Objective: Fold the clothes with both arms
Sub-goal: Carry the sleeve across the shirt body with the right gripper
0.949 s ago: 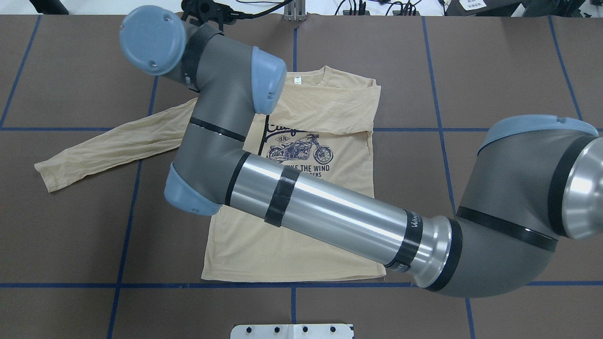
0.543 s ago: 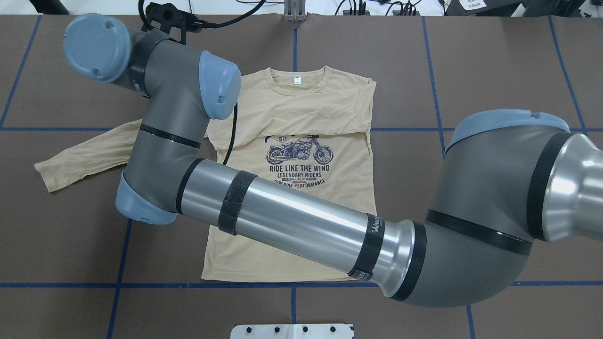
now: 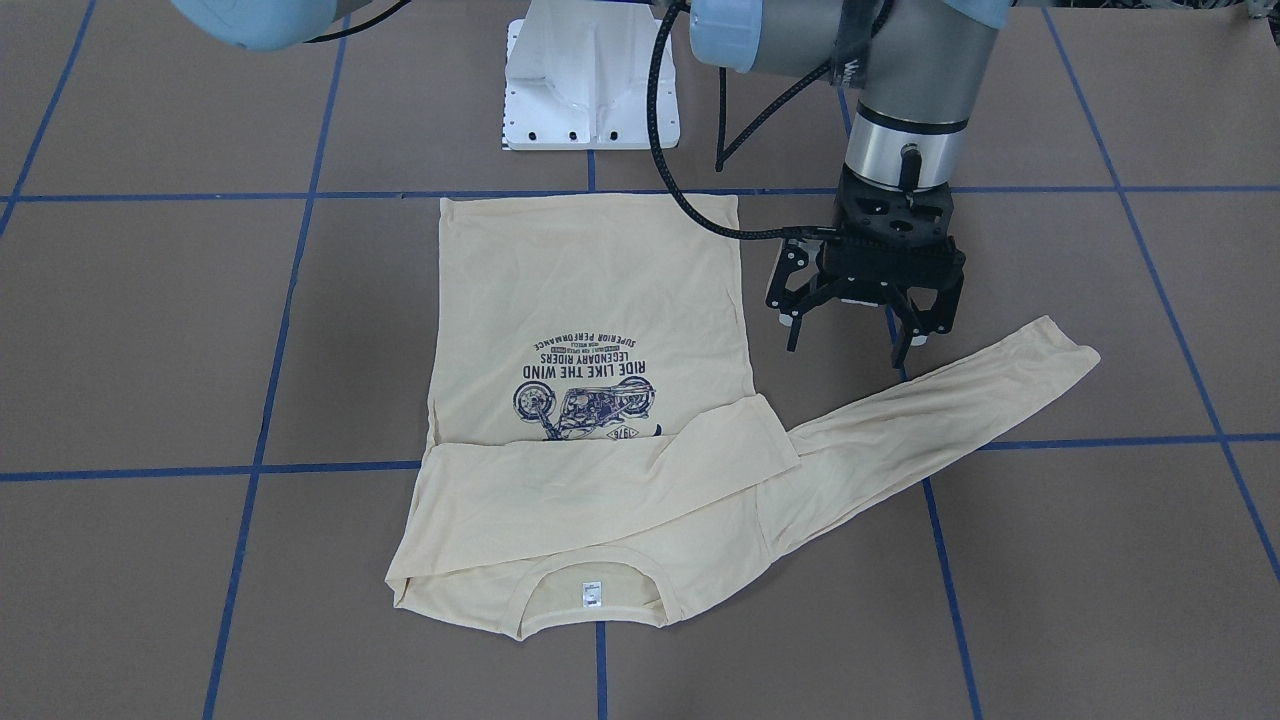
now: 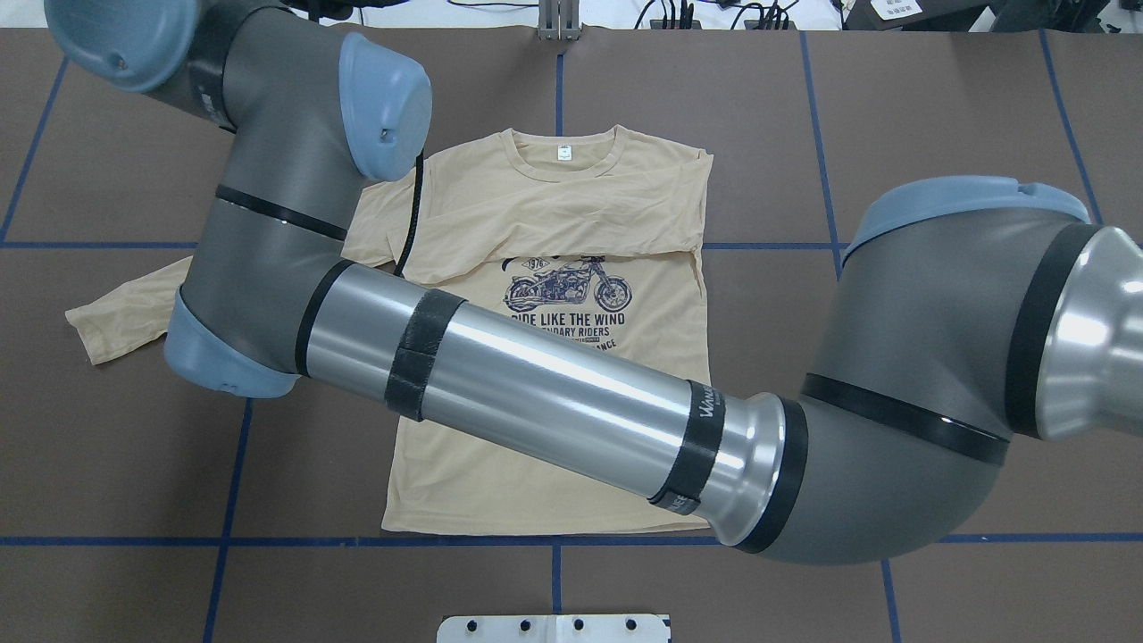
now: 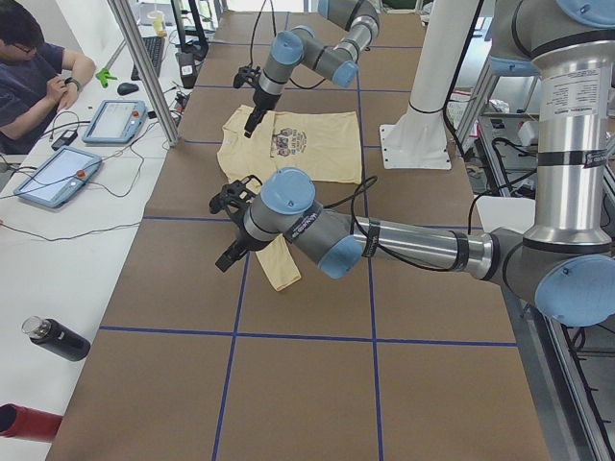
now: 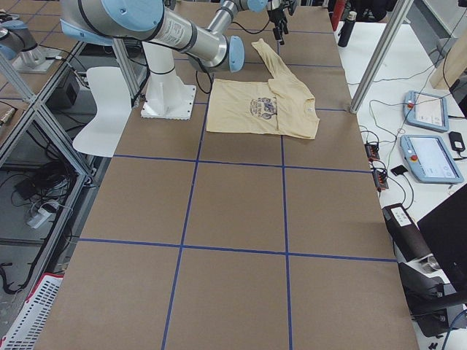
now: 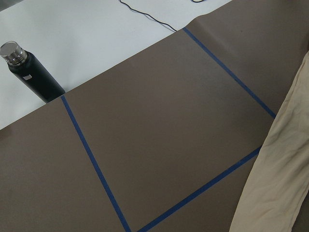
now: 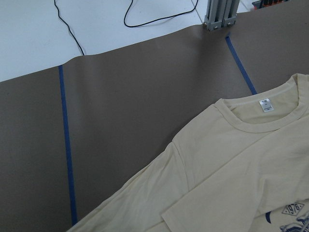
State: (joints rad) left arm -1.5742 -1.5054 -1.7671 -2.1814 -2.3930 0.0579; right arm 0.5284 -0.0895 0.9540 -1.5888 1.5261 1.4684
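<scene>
Shirt [image 3: 590, 290] flat on worktop [image 3: 150, 330], print up; folded sleeve [image 3: 600, 470] across chest, outstretched sleeve [image 3: 930, 400] toward robot's left. Left gripper [image 3: 848, 350] spread, empty, high above worktop. Right gripper [image 5: 249, 123] above collar end; spread.

Thin matt cloth shirt [image 3: 590, 300], glossy brushed-metal arm [image 4: 554, 393] with smooth blue plastic caps [image 4: 384, 107], matt brown table [image 3: 150, 330].
</scene>
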